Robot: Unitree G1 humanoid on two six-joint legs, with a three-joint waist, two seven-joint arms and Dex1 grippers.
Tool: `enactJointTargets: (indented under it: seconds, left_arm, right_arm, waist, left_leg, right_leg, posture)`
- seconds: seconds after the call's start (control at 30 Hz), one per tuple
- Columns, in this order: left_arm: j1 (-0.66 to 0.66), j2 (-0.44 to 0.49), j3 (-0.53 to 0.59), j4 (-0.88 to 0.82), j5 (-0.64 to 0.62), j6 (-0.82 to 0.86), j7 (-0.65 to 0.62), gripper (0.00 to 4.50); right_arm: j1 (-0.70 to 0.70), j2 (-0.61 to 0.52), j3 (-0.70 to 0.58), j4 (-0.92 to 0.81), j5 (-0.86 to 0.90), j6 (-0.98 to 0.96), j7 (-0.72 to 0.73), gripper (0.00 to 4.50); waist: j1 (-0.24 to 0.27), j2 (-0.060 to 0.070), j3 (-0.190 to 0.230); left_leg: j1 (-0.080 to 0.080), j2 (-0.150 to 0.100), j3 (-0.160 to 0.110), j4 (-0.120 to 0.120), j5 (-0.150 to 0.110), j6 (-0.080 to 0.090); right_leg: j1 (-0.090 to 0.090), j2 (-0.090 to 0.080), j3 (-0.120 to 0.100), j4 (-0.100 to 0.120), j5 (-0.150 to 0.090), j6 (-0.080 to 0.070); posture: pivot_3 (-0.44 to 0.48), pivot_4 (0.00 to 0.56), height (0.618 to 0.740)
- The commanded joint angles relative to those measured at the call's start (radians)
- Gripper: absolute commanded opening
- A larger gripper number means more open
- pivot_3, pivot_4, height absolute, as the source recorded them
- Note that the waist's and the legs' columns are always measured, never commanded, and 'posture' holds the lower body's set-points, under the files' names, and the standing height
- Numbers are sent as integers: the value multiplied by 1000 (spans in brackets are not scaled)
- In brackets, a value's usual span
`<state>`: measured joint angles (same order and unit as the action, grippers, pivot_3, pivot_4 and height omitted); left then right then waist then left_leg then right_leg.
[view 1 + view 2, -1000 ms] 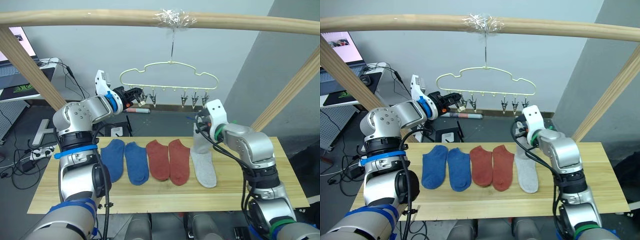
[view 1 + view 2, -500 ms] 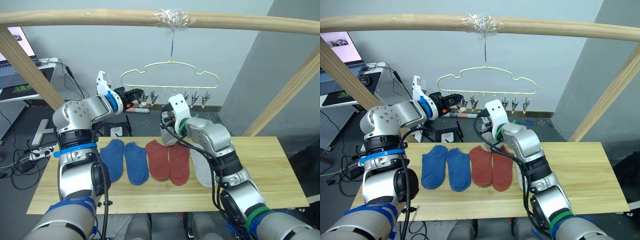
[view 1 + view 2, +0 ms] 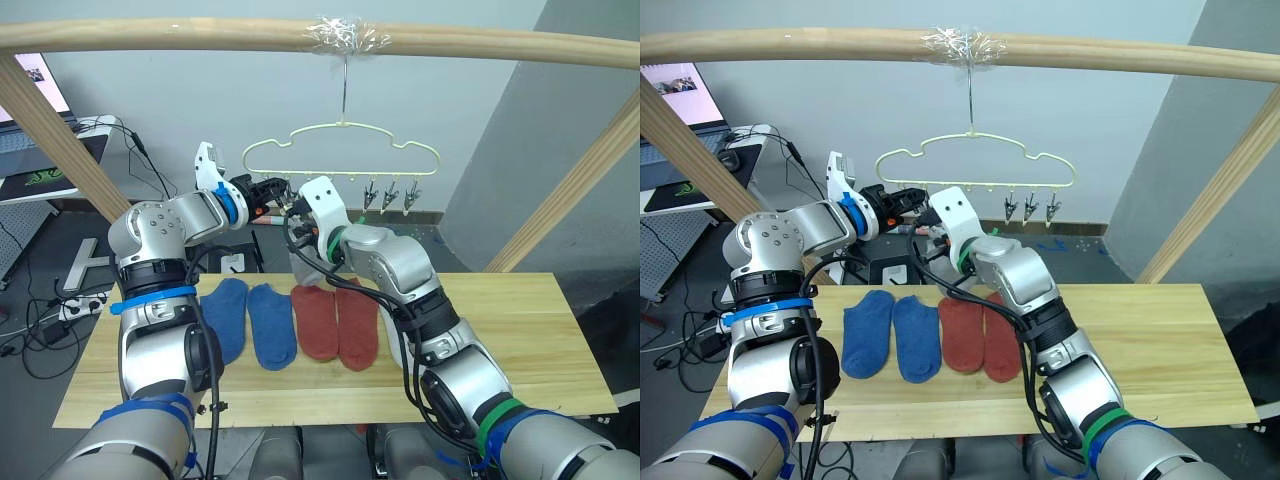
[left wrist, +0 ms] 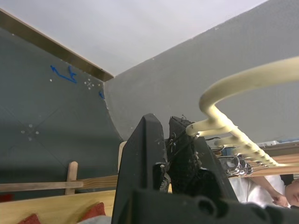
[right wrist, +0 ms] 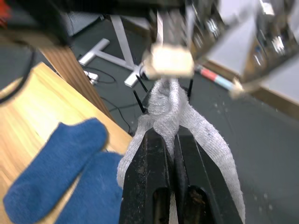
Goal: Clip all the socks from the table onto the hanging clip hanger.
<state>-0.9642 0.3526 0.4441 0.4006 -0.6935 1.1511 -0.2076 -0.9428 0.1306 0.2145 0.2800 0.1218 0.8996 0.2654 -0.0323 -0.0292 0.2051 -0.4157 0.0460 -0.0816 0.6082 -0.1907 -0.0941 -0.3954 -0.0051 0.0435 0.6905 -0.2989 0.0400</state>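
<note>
Five socks lay flat on surface [image 3: 560, 340] below clip hanger [image 3: 340, 150]: two blue socks [image 3: 250, 320], two rust-red socks [image 3: 335, 322], one grey sock. My right gripper [image 5: 169, 140] was clenched on other grey sock [image 5: 180, 109], its top touching clip [image 5: 167, 60] at hanger's left end, sock's length hanging down. My left gripper [image 3: 272, 190] was pinching that same clip, nearer arm. Nothing stood between sock and clip.

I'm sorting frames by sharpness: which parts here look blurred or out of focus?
Right wrist view: the clips above the grey sock are smeared, while the right hand stays crisp. Left wrist view: the clip hanger wire is soft. Left eye view: the table looks sharp.
</note>
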Motion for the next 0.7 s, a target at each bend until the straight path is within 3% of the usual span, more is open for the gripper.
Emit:
enactJointTargets:
  seconds: [0.03, 0.7]
  left_arm:
    - [-1, 4, 10, -33, -5, -2, 7, 142]
    - [33, 4, -2, -61, -4, -2, -9, 142]
  right_arm:
    - [-42, 17, -4, -11, 10, -21, 20, 11]
    - [-119, 15, -21, 78, 4, -82, 38, 11]
  waist:
    - [0, 0, 0]
    - [1, 0, 0]
  left_leg:
    - [0, 0, 0, 0, 0, 0]
    - [-4, 0, 1, 0, 1, -2]
  right_leg:
    - [0, 0, 0, 0, 0, 0]
    - [-8, 0, 1, 8, 0, 0]
  posture:
    - [63, 153, 740]
    - [84, 148, 740]
